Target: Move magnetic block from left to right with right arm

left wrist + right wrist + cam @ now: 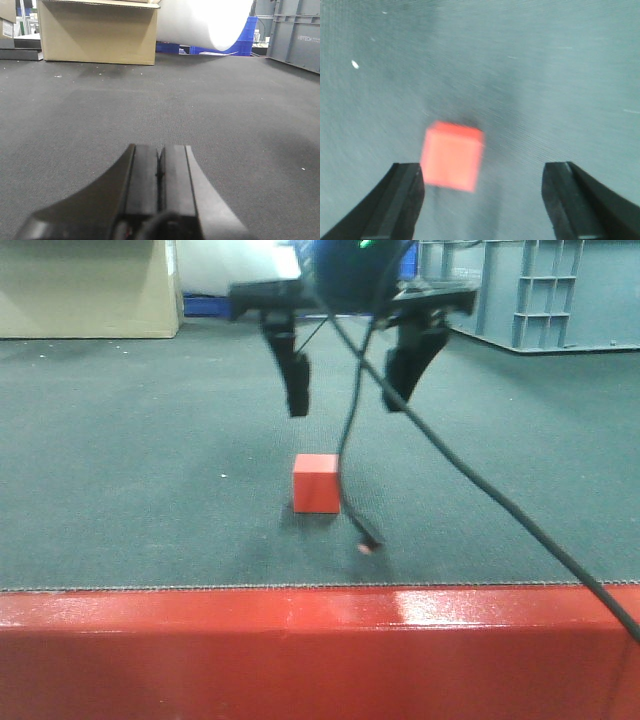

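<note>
— Sitting flat on the dark mat (120, 490), the magnetic block (316, 483) lies not far back from the mat's front edge, where the glossy red table edge (300, 650) runs across the front view. Where does the right arm stand against it?

— The right gripper (350, 385) hangs above the block without touching it, its two black fingers (297, 380) spread wide, one to each side. From the right wrist view the block (452, 156) lies between the fingers (400, 200) but much closer to the one at the left of the picture, just beside its tip; that view is blurred.

— Anything near the block?

— A black cable (470, 480) drops from the arm; one strand ends just beside the block's corner on the mat, another sweeps across the table edge.

— And the left gripper?

— The left gripper (160, 170) hangs high over the mat (250, 115), its fingers pressed together with nothing between them. Beyond the mat's far edge stand a cardboard box (97, 32), a white roll (210, 22) and a grey crate (295, 30).
</note>
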Tool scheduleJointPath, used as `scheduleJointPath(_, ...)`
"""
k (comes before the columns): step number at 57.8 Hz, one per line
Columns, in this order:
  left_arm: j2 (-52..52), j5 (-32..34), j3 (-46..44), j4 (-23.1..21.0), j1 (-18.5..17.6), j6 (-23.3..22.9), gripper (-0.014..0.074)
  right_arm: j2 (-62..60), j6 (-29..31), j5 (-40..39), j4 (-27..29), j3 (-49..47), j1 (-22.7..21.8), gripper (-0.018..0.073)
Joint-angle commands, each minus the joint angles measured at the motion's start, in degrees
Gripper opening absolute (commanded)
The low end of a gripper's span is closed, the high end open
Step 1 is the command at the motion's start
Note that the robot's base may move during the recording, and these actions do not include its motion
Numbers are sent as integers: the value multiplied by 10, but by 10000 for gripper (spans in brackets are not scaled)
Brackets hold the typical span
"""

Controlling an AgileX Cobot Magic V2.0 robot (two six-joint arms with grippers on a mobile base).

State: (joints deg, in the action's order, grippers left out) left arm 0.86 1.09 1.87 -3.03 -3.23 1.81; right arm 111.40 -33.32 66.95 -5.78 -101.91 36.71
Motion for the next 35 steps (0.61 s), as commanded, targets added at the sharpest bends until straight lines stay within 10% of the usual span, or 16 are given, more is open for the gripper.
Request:
scheduleJointPath(1,5,50,5,-3,-2,-5,-117,-74,22,-40,-17,24,1,557)
scheduleJointPath(20,5,50,5,-3,-2,-5,-117,-243,86,-196,-17,244,-20,80)
scheduleJointPath(35,5,50,5,-3,-2,-5,-117,-380,191,-346,30,437,-92,57)
